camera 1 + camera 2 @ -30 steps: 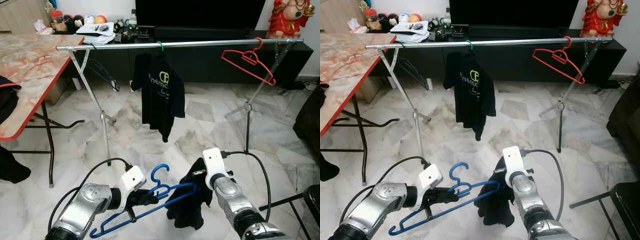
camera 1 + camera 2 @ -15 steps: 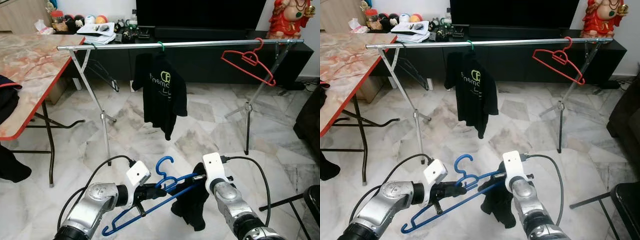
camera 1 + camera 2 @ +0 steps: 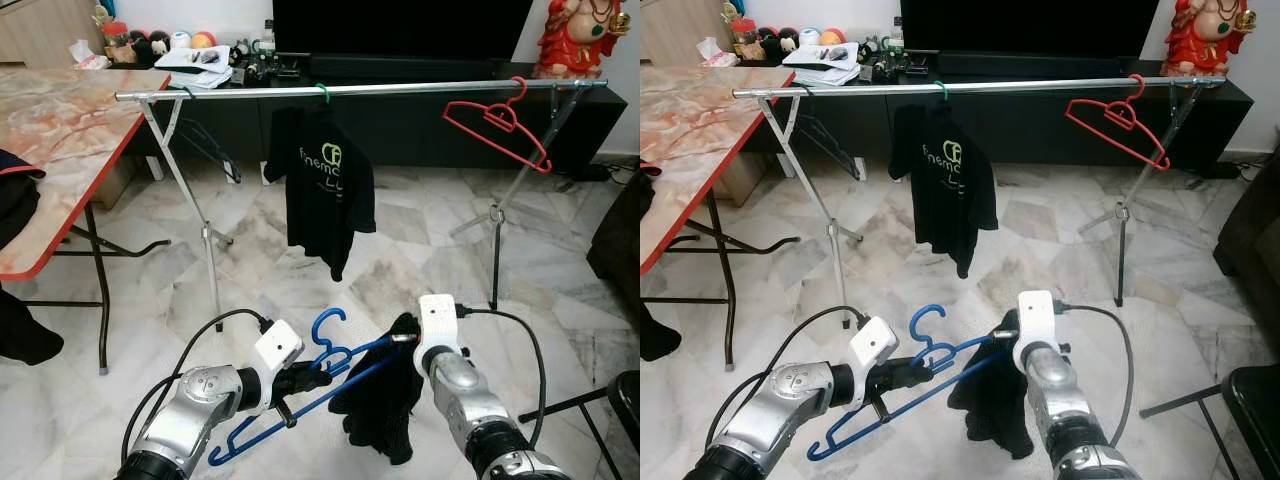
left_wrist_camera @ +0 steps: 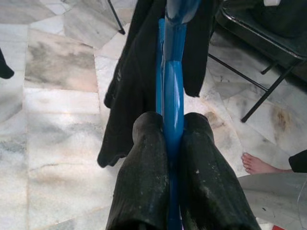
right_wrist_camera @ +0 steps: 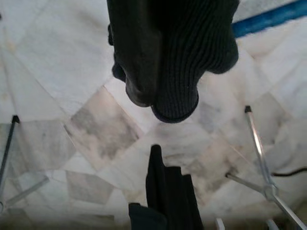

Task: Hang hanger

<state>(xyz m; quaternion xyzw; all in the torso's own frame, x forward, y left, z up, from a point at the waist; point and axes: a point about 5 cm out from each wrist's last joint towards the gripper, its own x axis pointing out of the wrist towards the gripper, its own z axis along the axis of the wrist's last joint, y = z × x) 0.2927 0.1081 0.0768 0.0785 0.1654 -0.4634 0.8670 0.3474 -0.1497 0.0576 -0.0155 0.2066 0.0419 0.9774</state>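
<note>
Both arms had risen slightly, lifting the blue hanger. Left gripper clamped its stiff, slippery bar; right gripper pinched the limp black garment, well below the rail.

You can find only one bit of lettering here: a pale green logo and print on the chest of the black T-shirt hanging from the rail. Above the lettering you see a rounded emblem; below it, the first line seems to start with "fnem" or "enem", but the fold of the cloth cuts it short and the rest is too small for you to read. Nothing else carries legible text, numbers or labels.
</note>
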